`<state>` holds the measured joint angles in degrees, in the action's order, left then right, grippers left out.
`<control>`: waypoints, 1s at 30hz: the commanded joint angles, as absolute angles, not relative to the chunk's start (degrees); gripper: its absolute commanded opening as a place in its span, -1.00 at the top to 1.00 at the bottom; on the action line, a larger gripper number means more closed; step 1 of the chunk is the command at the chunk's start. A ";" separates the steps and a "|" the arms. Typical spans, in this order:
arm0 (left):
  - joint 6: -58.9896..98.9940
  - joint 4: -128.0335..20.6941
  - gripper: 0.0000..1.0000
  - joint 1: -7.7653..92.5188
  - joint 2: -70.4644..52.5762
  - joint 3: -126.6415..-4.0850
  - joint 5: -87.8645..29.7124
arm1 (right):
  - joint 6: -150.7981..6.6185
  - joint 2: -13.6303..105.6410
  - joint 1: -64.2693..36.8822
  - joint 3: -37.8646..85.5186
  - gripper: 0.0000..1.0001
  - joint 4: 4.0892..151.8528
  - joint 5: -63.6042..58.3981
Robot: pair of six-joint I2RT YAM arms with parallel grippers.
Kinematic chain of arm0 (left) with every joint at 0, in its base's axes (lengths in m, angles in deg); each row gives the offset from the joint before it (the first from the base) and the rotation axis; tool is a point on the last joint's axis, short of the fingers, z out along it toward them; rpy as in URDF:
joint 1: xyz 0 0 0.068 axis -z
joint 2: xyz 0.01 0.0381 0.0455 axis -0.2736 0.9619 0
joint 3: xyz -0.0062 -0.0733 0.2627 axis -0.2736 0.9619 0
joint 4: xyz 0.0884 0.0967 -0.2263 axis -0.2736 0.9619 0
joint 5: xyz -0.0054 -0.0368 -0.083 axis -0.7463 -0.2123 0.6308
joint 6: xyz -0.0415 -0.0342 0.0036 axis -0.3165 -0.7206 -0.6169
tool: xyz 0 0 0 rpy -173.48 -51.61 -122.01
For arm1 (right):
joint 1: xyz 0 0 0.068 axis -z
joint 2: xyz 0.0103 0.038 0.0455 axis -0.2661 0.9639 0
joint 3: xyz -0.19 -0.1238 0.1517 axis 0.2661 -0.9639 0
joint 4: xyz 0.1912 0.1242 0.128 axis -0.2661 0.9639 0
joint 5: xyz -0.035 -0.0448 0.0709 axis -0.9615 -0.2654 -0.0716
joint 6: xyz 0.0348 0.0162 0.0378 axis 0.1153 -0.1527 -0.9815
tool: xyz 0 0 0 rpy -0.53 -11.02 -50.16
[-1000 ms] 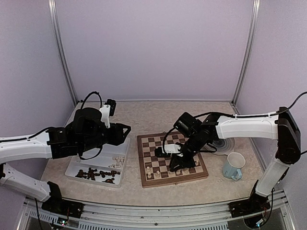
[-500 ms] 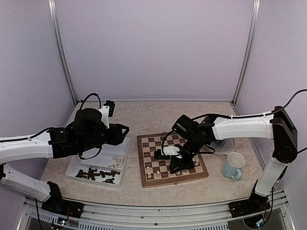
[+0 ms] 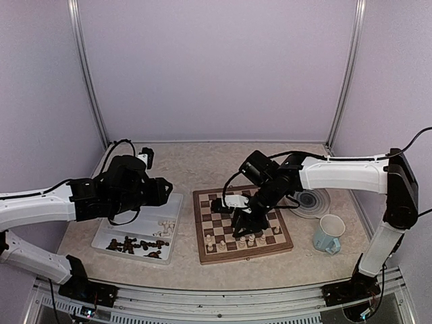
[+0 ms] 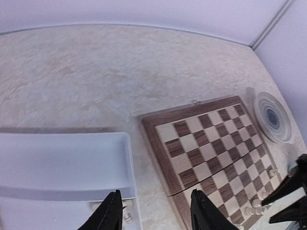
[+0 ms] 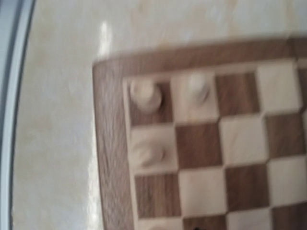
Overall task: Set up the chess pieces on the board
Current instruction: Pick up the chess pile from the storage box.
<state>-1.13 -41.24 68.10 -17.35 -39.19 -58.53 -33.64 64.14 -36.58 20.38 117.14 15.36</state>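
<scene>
The board [image 3: 200, 233] lies mid-table, and the left wrist view shows it too [image 4: 206, 153]. Several cream chess pieces [image 3: 251, 239] stand along its near rows. My right gripper [image 3: 241, 219] hovers just above them, with no piece seen in it. Its fingers are out of the blurred right wrist view, which shows three cream pieces [image 5: 146, 96] at a board corner [image 5: 111, 143]. My left gripper [image 4: 156, 215] is open and empty, over the right edge of the white tray [image 4: 62, 158]. The tray [image 3: 108, 233] holds dark pieces [image 3: 135, 244] and cream pieces [image 3: 164, 229].
A round grey-ringed plate [image 3: 312, 200] lies right of the board, also in the left wrist view [image 4: 273, 117]. A light blue mug [image 3: 329, 235] stands near the front right. Purple walls with metal posts close in the table.
My right gripper has risen and moved left and back from the near-row pieces. My left gripper has dipped and moved a little to the left.
</scene>
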 commanded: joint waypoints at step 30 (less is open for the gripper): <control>-13.14 -21.19 -0.04 31.80 -5.80 -30.39 -54.66 | -34.52 57.48 -32.91 20.62 0.28 116.41 18.81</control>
